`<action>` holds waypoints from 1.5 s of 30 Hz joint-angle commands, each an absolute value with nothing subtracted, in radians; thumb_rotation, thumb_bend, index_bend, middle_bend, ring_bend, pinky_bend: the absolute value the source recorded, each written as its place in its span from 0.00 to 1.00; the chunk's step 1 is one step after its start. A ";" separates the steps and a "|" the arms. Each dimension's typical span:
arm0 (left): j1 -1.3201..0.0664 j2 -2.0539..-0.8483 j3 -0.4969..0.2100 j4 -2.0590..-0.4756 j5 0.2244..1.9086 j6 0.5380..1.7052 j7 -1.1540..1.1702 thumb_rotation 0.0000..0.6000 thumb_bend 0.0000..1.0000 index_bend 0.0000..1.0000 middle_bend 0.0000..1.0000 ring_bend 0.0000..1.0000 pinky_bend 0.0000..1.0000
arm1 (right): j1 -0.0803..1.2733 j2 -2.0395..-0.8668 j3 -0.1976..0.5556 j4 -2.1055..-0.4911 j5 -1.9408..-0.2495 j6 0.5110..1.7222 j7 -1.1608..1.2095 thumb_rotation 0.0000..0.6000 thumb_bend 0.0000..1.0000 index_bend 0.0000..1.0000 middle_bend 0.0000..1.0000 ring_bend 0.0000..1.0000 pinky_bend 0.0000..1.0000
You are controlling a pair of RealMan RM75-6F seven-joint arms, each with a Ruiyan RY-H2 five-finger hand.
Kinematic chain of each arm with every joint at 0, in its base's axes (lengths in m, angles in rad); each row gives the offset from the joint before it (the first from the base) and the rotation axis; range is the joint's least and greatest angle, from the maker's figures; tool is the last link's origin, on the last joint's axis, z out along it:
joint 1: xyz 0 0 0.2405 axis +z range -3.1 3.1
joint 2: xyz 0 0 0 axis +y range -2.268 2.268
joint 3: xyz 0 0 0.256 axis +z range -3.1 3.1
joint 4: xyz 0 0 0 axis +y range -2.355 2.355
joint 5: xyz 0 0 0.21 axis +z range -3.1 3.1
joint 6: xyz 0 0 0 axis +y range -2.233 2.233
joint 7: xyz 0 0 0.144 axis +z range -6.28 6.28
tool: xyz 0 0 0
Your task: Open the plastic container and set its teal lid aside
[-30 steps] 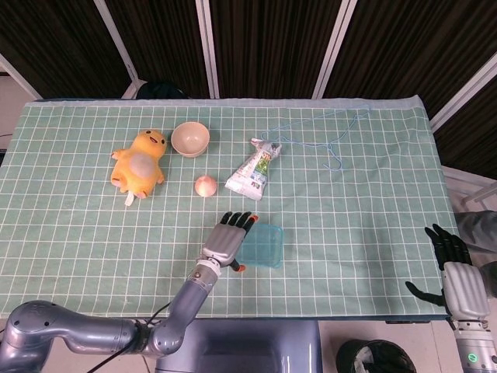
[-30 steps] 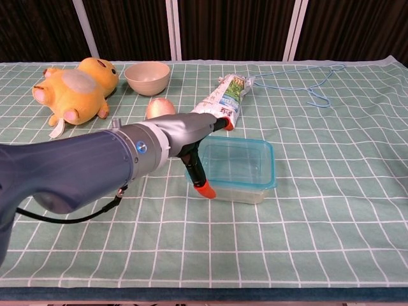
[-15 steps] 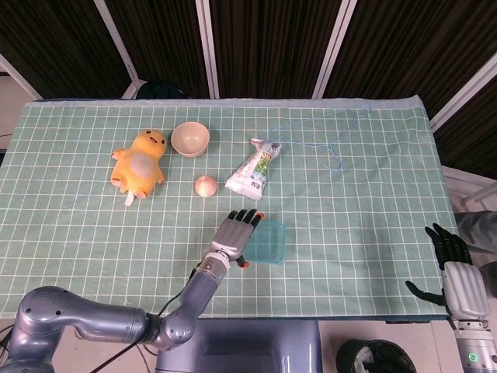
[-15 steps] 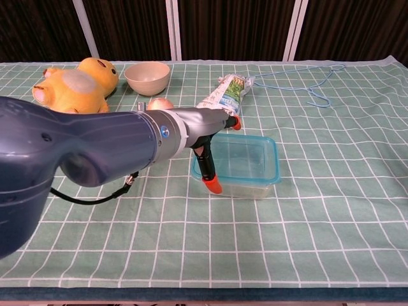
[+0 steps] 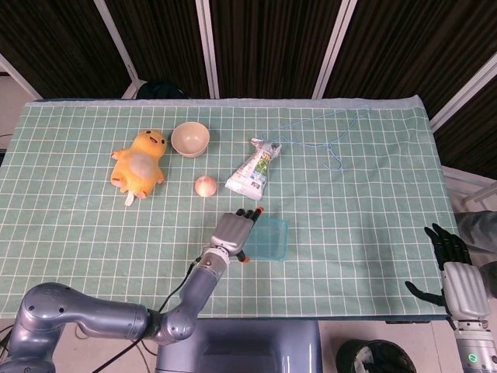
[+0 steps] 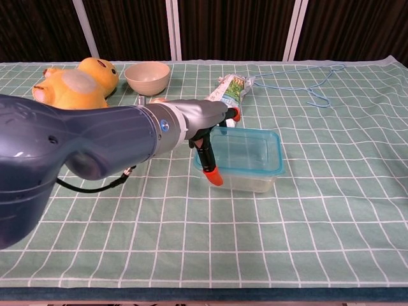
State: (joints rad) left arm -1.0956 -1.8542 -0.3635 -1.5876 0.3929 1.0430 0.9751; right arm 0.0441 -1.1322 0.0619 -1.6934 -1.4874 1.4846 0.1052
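open cloth: right of container [image 5: 268, 239] | obstacle: snack bag [image 5: 252, 172] behind it

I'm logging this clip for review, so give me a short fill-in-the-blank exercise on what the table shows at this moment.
1. The left robot hand is at the plastic container, whose teal lid is still ____ the container.
2. The beige bowl stands beside the yellow plush ____.
3. The right robot hand holds ____, off the table's edge.
4. The thin blue wire hanger lies at the ____ side of the table from the robot.

Missing words: on; duck; nothing; far
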 commanded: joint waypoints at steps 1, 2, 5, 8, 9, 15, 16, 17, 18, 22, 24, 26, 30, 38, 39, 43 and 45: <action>-1.089 -1.830 -0.343 -1.596 0.412 1.027 0.956 1.00 0.08 0.09 0.23 0.21 0.40 | 0.044 -1.133 0.062 -1.694 -1.488 1.485 0.104 1.00 0.25 0.00 0.00 0.00 0.00; -1.087 -1.821 -0.335 -1.601 0.419 1.022 0.953 1.00 0.08 0.10 0.23 0.21 0.40 | 0.044 -1.133 0.061 -1.695 -1.489 1.485 0.104 1.00 0.25 0.00 0.00 0.00 0.00; -1.080 -1.787 -0.304 -1.618 0.440 1.004 0.949 1.00 0.08 0.10 0.23 0.21 0.40 | 0.044 -1.133 0.059 -1.695 -1.489 1.482 0.103 1.00 0.25 0.00 0.00 0.00 0.00; -1.070 -1.744 -0.270 -1.640 0.465 0.980 0.941 1.00 0.08 0.11 0.23 0.21 0.40 | 0.045 -1.133 0.058 -1.696 -1.489 1.480 0.103 1.00 0.25 0.00 0.00 0.00 0.00; -1.066 -1.728 -0.259 -1.649 0.476 0.966 0.934 1.00 0.08 0.11 0.23 0.21 0.40 | 0.045 -1.132 0.057 -1.696 -1.491 1.479 0.102 1.00 0.25 0.00 0.00 0.00 0.00; -1.035 -1.631 -0.195 -1.680 0.585 0.872 0.868 1.00 0.07 0.13 0.23 0.21 0.39 | 0.051 -1.132 0.049 -1.696 -1.509 1.473 0.082 1.00 0.25 0.00 0.00 0.00 0.00; -1.029 -1.619 -0.189 -1.681 0.611 0.855 0.849 1.00 0.07 0.13 0.23 0.21 0.39 | 0.052 -1.132 0.048 -1.698 -1.512 1.472 0.074 1.00 0.25 0.00 0.00 0.00 0.00; -1.024 -1.608 -0.184 -1.680 0.636 0.838 0.828 1.00 0.07 0.13 0.23 0.21 0.39 | 0.054 -1.133 0.047 -1.703 -1.516 1.470 0.067 1.00 0.25 0.00 0.00 0.00 0.00; -1.018 -1.598 -0.180 -1.678 0.662 0.823 0.807 1.00 0.07 0.13 0.23 0.21 0.39 | 0.056 -1.134 0.046 -1.707 -1.520 1.469 0.059 1.00 0.25 0.00 0.00 0.00 0.00; -1.001 -1.577 -0.174 -1.666 0.752 0.783 0.729 1.00 0.07 0.13 0.23 0.21 0.39 | 0.070 -1.150 0.045 -1.726 -1.543 1.464 0.010 1.00 0.25 0.00 0.00 0.00 0.00; -0.998 -1.574 -0.173 -1.660 0.785 0.771 0.698 1.00 0.08 0.13 0.23 0.20 0.39 | 0.082 -1.168 0.046 -1.748 -1.555 1.455 -0.020 1.00 0.25 0.00 0.00 0.00 0.00; -0.998 -1.574 -0.172 -1.655 0.805 0.765 0.679 1.00 0.08 0.13 0.23 0.20 0.39 | 0.094 -1.186 0.048 -1.771 -1.562 1.443 -0.047 1.00 0.25 0.00 0.00 0.00 0.00; -1.002 -1.579 -0.170 -1.652 0.838 0.760 0.643 1.00 0.08 0.13 0.23 0.20 0.39 | 0.135 -1.259 0.042 -1.843 -1.581 1.385 -0.154 1.00 0.25 0.00 0.00 0.00 0.00; -1.011 -1.595 -0.147 -1.653 0.841 0.785 0.633 1.00 0.07 0.13 0.23 0.20 0.39 | 0.175 -1.430 0.034 -1.899 -1.541 1.309 -0.336 1.00 0.25 0.00 0.00 0.00 0.00; -1.011 -1.597 -0.145 -1.652 0.837 0.790 0.633 1.00 0.08 0.13 0.23 0.20 0.39 | 0.176 -1.449 0.035 -1.900 -1.532 1.306 -0.351 1.00 0.25 0.00 0.00 0.00 0.00; -1.014 -1.604 -0.142 -1.652 0.824 0.808 0.631 1.00 0.08 0.13 0.23 0.20 0.39 | 0.180 -1.507 0.033 -1.897 -1.505 1.295 -0.398 1.00 0.25 0.00 0.00 0.00 0.00; -1.017 -1.607 -0.140 -1.652 0.818 0.813 0.631 1.00 0.08 0.13 0.23 0.20 0.39 | 0.182 -1.533 0.032 -1.896 -1.493 1.293 -0.414 1.00 0.25 0.00 0.00 0.00 0.00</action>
State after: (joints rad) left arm -1.0159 -1.6057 -0.1407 -1.6519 0.8189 0.8119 0.6311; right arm 0.1775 -1.5154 0.0337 -1.8949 -1.5061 1.2996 -0.3985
